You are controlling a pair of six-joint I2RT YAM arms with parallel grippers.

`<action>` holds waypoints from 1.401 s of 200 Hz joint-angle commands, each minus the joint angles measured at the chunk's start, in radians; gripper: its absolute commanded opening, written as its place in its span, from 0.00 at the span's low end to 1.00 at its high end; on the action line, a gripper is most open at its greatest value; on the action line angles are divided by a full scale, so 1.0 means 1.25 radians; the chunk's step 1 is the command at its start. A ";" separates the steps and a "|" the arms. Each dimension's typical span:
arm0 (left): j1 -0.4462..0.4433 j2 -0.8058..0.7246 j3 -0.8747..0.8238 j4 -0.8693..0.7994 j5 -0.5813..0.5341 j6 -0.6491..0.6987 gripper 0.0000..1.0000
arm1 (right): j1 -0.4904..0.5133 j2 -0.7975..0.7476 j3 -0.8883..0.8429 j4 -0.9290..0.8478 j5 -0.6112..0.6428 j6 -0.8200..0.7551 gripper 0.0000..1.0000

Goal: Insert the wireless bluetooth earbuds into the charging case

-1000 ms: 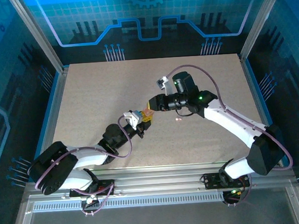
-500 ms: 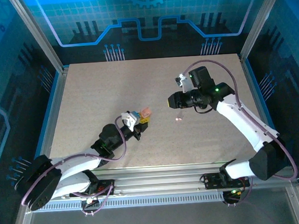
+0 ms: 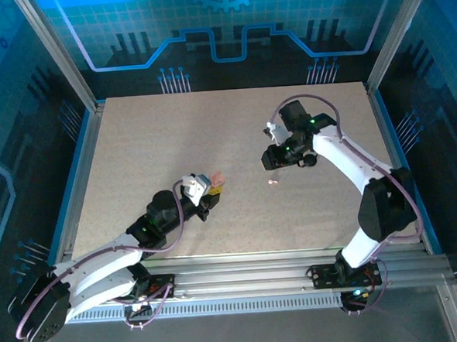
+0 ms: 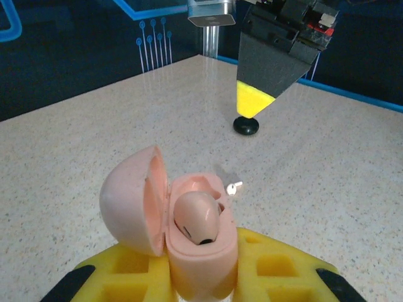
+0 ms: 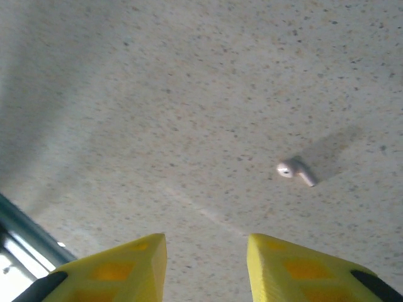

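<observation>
Earbuds first: one pale earbud [image 4: 196, 217] is sitting in its pocket in the open pink case [image 4: 189, 264], and a loose earbud [image 5: 295, 172] is lying on the table [image 3: 149, 145], apart from the case. The left gripper [image 3: 212, 189] is clamping the case upright. The right gripper [image 5: 204, 251] is hovering near the loose one, fingers parted, carrying nothing. I'm seeing two dangers: an off-centre pinch flicking that tiny bud away, and a careless push tipping the case or knocking its lid shut. I'm counting two earbuds, one case, two grippers.
</observation>
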 commanded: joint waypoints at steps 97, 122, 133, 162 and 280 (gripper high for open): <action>-0.004 -0.030 0.061 -0.144 -0.038 0.005 0.12 | 0.003 0.245 0.132 -0.082 0.117 -0.271 0.43; -0.005 -0.033 0.061 -0.150 -0.039 0.001 0.12 | 0.019 0.273 0.134 -0.092 0.145 -0.324 0.47; -0.005 -0.032 0.061 -0.148 -0.039 -0.004 0.12 | 0.026 0.286 0.140 -0.097 0.152 -0.336 0.48; -0.004 -0.027 0.061 -0.146 -0.038 -0.012 0.12 | 0.052 0.316 0.155 -0.110 0.164 -0.356 0.48; -0.005 -0.014 0.060 -0.133 -0.035 -0.023 0.13 | 0.080 0.389 0.184 -0.145 0.277 -0.366 0.45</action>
